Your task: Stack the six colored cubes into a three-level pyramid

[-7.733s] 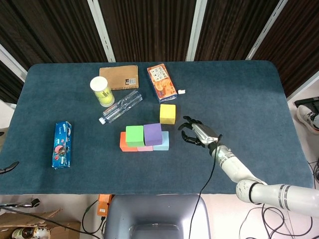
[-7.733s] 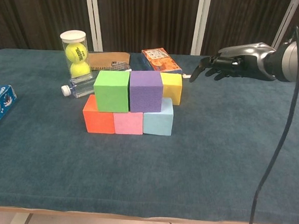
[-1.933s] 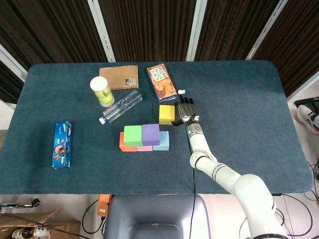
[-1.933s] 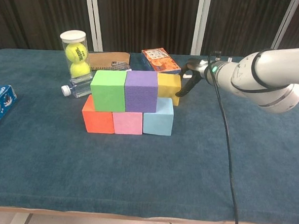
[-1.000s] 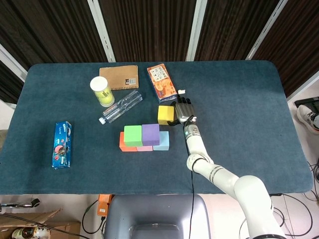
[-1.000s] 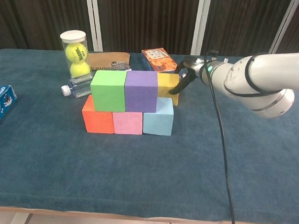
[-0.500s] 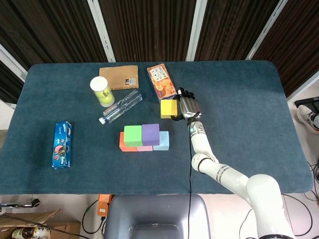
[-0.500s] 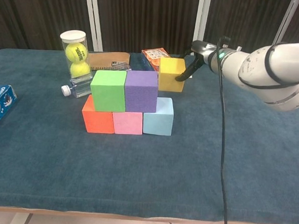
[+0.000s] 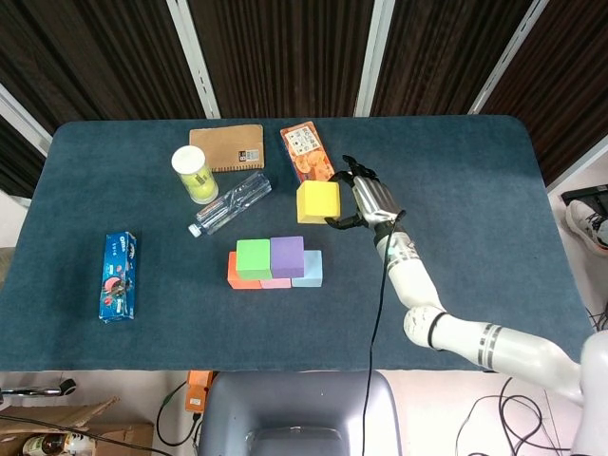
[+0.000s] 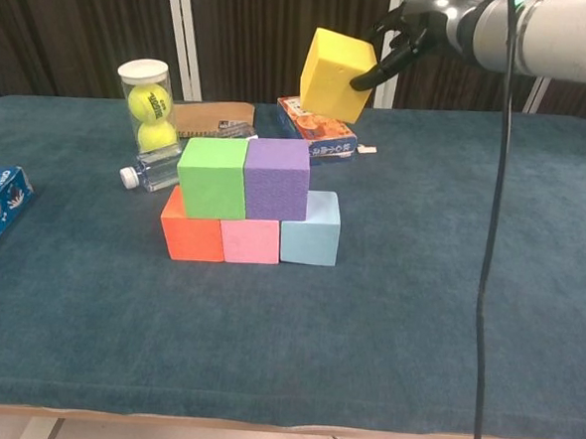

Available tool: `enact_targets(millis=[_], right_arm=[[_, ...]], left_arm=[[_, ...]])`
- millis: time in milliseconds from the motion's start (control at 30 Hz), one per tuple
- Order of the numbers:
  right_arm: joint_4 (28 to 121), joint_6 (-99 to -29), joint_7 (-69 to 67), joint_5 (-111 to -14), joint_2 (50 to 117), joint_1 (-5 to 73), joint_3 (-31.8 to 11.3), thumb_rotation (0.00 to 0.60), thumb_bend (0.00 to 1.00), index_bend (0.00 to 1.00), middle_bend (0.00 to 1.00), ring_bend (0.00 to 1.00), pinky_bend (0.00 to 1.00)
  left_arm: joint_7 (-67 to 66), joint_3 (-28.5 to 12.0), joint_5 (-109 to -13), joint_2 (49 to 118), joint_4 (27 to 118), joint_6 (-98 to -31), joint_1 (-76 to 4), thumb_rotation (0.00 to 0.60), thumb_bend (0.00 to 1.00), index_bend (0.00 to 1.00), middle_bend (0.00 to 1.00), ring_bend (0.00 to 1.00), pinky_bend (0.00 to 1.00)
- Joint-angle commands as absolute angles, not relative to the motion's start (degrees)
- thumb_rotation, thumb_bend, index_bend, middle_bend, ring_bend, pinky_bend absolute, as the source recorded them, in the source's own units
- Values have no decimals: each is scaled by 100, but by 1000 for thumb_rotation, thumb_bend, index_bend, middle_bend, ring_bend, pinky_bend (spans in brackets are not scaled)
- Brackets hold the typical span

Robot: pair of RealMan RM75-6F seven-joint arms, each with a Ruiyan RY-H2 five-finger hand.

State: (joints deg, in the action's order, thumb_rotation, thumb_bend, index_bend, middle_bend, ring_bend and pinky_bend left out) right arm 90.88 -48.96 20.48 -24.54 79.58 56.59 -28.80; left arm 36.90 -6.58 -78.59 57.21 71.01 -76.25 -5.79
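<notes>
My right hand (image 10: 416,30) is raised high above the table, fingers clamped on the tilted yellow cube (image 10: 336,74). Below and to its left sit the stacked cubes (image 10: 252,213). My left hand is out of sight.

- My fingers (image 10: 369,80), dark and looking like matt plastic over glossy grey metal, are pressing on the yellow cube (image 10: 336,73), which is looking like soft matt foam with a fine grain.
- The green cube (image 10: 216,178) and purple cube (image 10: 281,178) are showing the same matt, foam-like skin.
- The counter (image 10: 447,309) is wearing a teal cloth, napped and dull.
- The ball tube (image 10: 146,101) is gleaming as clear glossy plastic; so is the bottle (image 9: 230,203).
- The orange box (image 9: 306,151) is looking like printed card, slightly shiny.
- The brown pad (image 9: 229,147) is looking like matt kraft paper.
</notes>
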Motion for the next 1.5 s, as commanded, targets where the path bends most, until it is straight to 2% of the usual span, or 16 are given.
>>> enact_targets(millis=[33, 200, 533, 967, 1500], right_arm=[[9982, -5443, 2470, -1584, 7391, 5785, -2961, 600, 171, 457, 0, 0, 0], [10196, -5663, 2701, -771, 7506, 6268, -3003, 600, 172, 457, 0, 0, 0], [9713, -5454, 3098, 17, 7994, 7149, -2879, 600, 171, 471, 0, 0, 0], [9978, -5482, 3220, 249, 7862, 7362, -2691, 600, 171, 473, 0, 0, 0], [10236, -5887, 3522, 680, 7767, 7691, -2577, 600, 172, 466, 0, 0, 0]], left_arm=[[3624, -626, -7890, 5762, 7100, -7711, -524, 465, 46, 211, 182, 64, 51], [3412, -565, -7958, 5811, 7123, -7921, -404, 466, 47, 211, 183, 64, 51], [3414, -536, -7891, 5876, 7014, -8085, -203, 466, 47, 212, 182, 64, 51], [3220, -604, -7826, 5915, 6944, -8142, -160, 465, 47, 211, 183, 63, 51], [3329, -614, -7835, 5963, 6839, -8028, -173, 463, 47, 211, 182, 63, 51]])
